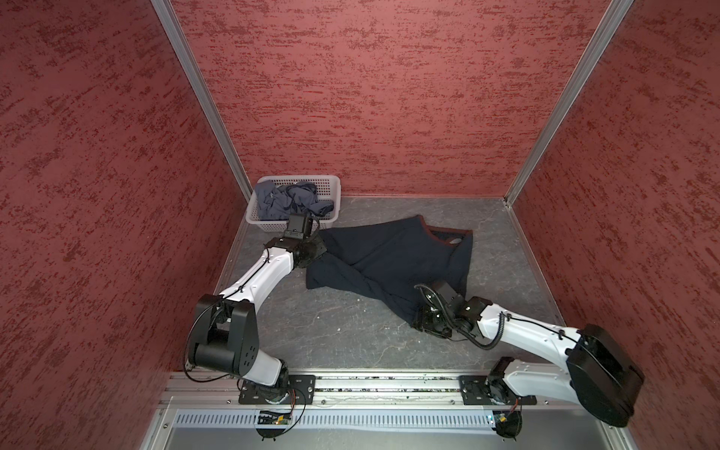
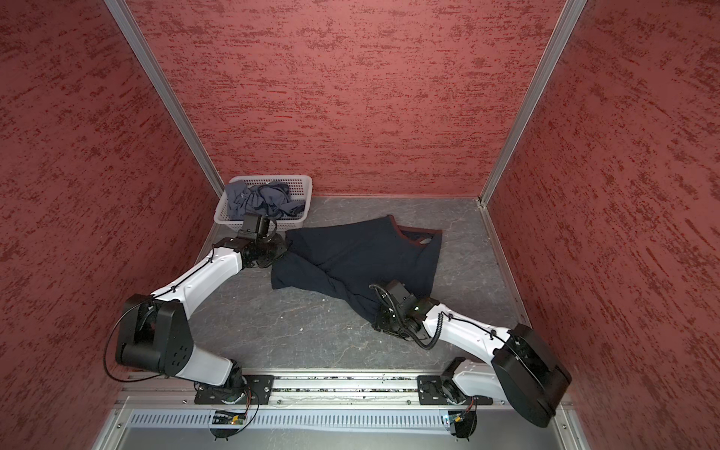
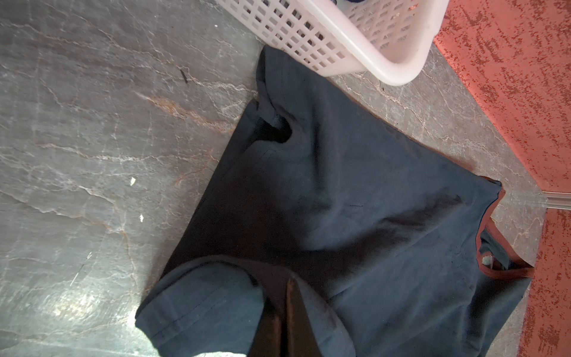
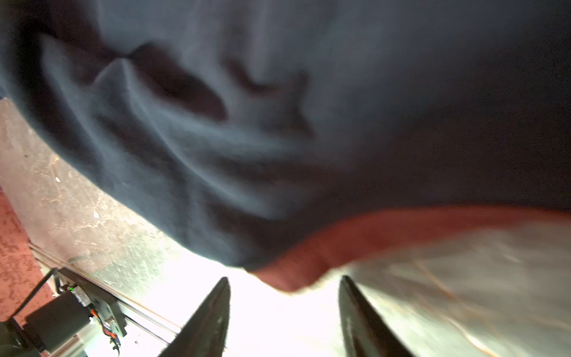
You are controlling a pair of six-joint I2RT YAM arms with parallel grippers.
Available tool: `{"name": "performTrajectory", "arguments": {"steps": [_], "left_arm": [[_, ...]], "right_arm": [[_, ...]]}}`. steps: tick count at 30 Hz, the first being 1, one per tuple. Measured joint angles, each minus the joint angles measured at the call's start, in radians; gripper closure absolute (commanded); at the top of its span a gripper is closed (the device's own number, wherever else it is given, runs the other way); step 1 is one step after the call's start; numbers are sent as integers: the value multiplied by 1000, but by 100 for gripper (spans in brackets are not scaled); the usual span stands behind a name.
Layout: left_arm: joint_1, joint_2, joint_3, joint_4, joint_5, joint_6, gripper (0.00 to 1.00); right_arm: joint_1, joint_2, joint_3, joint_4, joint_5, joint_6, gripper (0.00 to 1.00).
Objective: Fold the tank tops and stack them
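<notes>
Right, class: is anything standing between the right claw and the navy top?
Nothing visible does. The right claw is open right at the navy top's maroon trim, whose edge reaches in between the parted jaws in the right wrist view.

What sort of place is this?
Probably a robot test booth: textured red walls enclose a grey marbled tabletop, two white-and-black robot arms sit on a metal rail, and a dark navy tank top lies beside a white perforated plastic basket.
</notes>
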Motion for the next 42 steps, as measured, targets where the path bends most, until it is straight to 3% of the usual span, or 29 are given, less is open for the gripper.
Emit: {"name": "performTrajectory", "arguments": {"steps": [7,12,17,23,27,30,34,39,42], "left_arm": [[0,-5,-15,2,3,0,100],[0,-22,-29,8,4,0,100],[0,-76,-74,31,-3,0,100],[0,-96,-78,37,-27,-5,100],[0,-95,-78,34,-32,-5,100],[1,-94,-78,28,-31,-4,100],[1,-86,-77,27,-31,-4,100],[2,-64,-76,29,-31,-4,100],[2,-62,-76,29,-30,-4,100]], "right_arm": [[1,68,95,0,97,-23,100],[-30,68,275,-66,212,-109,100],[-212,127,449,-69,230,-254,100],[-383,560,798,-54,174,-397,100],[-407,768,939,-86,169,-460,54],[-407,775,942,-146,192,-496,41],[-406,640,878,-182,230,-528,35],[-378,337,679,-207,285,-512,37],[-315,237,538,-215,309,-460,38]]}}
